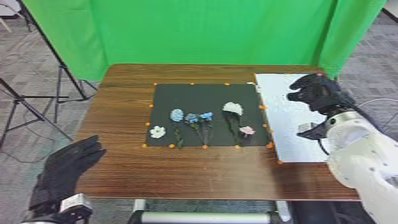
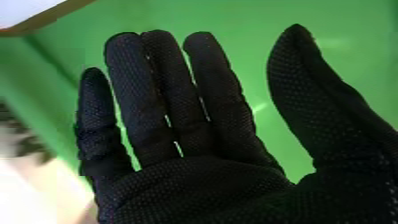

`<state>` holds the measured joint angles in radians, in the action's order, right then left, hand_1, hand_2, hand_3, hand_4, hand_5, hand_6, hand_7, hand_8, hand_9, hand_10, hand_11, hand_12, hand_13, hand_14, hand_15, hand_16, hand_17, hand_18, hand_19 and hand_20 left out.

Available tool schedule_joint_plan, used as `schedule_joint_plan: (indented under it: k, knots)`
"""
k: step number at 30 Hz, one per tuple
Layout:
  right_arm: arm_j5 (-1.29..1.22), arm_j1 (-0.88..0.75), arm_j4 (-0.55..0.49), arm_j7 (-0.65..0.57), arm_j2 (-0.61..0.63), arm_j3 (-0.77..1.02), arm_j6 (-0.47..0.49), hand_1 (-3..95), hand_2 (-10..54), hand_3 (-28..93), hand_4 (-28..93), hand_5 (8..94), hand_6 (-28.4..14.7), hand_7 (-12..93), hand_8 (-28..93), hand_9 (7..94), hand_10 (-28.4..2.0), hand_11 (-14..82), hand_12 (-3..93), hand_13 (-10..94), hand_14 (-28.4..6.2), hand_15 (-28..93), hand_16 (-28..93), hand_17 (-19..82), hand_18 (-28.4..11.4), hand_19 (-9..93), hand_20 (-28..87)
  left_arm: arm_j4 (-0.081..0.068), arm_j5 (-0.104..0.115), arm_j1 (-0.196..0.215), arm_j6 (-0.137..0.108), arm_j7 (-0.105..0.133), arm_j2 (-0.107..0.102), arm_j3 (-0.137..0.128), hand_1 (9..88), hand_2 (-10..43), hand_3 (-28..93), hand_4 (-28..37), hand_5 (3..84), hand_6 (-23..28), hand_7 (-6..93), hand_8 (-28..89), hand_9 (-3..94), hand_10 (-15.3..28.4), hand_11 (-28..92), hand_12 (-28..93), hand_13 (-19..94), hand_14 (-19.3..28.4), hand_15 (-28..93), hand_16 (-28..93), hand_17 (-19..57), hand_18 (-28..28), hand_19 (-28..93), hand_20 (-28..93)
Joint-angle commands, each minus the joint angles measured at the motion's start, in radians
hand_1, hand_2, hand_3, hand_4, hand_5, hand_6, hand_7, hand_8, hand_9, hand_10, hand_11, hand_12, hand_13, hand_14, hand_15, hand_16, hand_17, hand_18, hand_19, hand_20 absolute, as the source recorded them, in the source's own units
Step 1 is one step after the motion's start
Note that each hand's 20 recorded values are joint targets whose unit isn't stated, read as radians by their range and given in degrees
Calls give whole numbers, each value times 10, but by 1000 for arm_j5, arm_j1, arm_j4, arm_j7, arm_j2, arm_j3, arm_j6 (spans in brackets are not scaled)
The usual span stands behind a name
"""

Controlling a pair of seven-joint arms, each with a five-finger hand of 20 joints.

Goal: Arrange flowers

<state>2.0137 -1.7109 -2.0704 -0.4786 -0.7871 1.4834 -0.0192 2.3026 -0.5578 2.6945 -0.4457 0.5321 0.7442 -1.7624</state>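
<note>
While the robot's right hand [image 1: 320, 95] hangs by the far right part of the table, in line with the white sheet [image 1: 286, 140], its fingers [image 2: 197, 95] stand released, straight and slightly parted. The thumb [image 2: 306, 85] is spread well away from them. On inspection, the flowers lie apart from those fingers, to the left of the hand and nearer the robot, all on the black mat [image 1: 191, 90].

Item by item, from the left: a white blossom [image 1: 157, 132] sits near the mat's left edge; a pale blue flower [image 1: 177, 114] lies beside it, slightly farther from the robot, its stem running toward the near edge. Next come two deeper blue flowers, one [image 1: 191, 118] just beside the other [image 1: 206, 115], stems likewise pointing nearward. A large white flower [image 1: 233, 108] lies to their right, with a leafy green stem, and a small pink flower [image 1: 246, 130] rests just beside the lower part of that stem.

The robot's left hand [image 1: 75, 159] is noted at the near left edge of the brown wooden table [image 1: 169, 175], fingers extended and released, apart from the flowers. Orange markers [image 1: 205, 146] line the mat's border. A green backdrop [image 1: 213, 32] stands behind the table.
</note>
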Motion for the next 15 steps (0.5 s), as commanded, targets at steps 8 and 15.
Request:
schedule_joint_plan:
  k: [8,15]
  knots:
    - [-387,-149,44,64,-212,221,-26,272,6,891,-274,527,-30,196,-139,523,-158,183,158,395,-183,516,118,69,-236,602,219,-40,-37,-154,31,-103,13,-35,277,43,824,-133,465,127,126,-87,361,202,305,73,252,254,500,-103,-99,209,548,109]
    - [-579,-129,63,73,-252,250,-38,280,13,898,-278,520,-23,203,-144,523,-146,182,159,381,-182,499,121,57,-235,592,212,-93,-68,-247,94,-206,43,-65,277,41,824,-134,465,126,125,-87,371,206,318,78,264,262,525,-100,-99,208,548,110]
